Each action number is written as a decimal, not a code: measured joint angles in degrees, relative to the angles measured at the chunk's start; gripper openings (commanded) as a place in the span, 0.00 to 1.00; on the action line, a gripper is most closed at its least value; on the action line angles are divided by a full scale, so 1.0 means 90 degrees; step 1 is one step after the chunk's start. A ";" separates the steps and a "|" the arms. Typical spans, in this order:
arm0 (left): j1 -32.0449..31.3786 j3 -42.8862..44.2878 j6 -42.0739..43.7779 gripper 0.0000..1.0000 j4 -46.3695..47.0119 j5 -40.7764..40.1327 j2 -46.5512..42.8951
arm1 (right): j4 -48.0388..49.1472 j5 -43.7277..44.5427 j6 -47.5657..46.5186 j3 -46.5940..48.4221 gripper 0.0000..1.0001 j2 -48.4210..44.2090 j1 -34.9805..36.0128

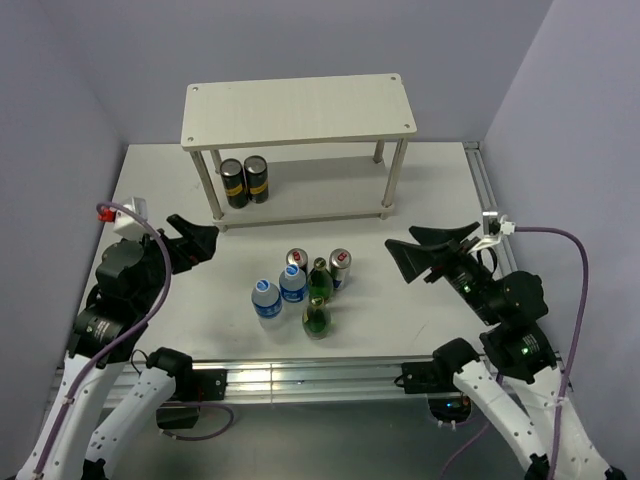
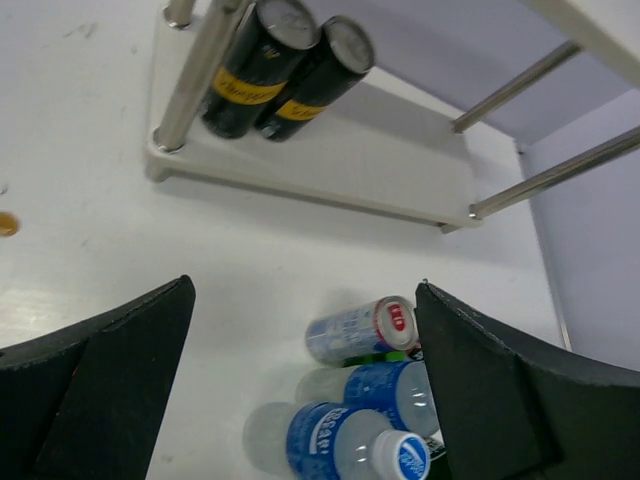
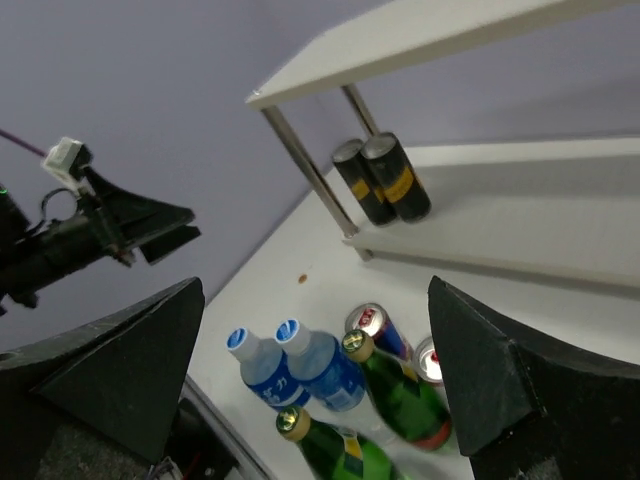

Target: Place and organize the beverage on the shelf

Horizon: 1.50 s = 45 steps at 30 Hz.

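Note:
Six drinks stand grouped on the white table: two silver-blue cans (image 1: 296, 260) (image 1: 340, 268), two blue-labelled water bottles (image 1: 266, 298) (image 1: 293, 283) and two green glass bottles (image 1: 320, 282) (image 1: 317, 318). The pale two-tier shelf (image 1: 300, 110) stands behind them. My left gripper (image 1: 208, 243) is open and empty, left of the group. My right gripper (image 1: 400, 240) is open and empty, right of it. The left wrist view (image 2: 305, 290) shows a can (image 2: 355, 330) and water bottles (image 2: 385, 390) between the jaws. The right wrist view (image 3: 315, 288) shows the group, with a green bottle (image 3: 400, 395) in the middle.
Two black cans with yellow labels (image 1: 245, 180) stand on the shelf's lower board at its left end, also in the left wrist view (image 2: 270, 70) and the right wrist view (image 3: 385, 180). Purple walls close in the table. A metal rail (image 1: 300, 375) runs along the near edge.

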 measured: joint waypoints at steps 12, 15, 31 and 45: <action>-0.0015 -0.0102 0.0124 0.99 -0.0748 -0.0770 -0.0350 | -0.3866 0.7320 0.1253 0.2720 1.00 0.3407 0.5566; -0.0015 -0.0170 0.0126 0.99 -0.0755 -0.0814 -0.0442 | -0.5542 0.8896 0.2926 0.3735 1.00 0.4483 0.7210; 0.0301 -0.0260 0.0282 0.99 -0.0678 -0.0522 -0.0452 | -0.6630 0.9678 0.7261 0.1022 1.00 0.5088 1.0287; 0.0668 -0.0316 0.0425 0.99 -0.0554 -0.0141 -0.0483 | -0.1127 0.8425 0.3762 -0.1571 1.00 0.4840 0.8942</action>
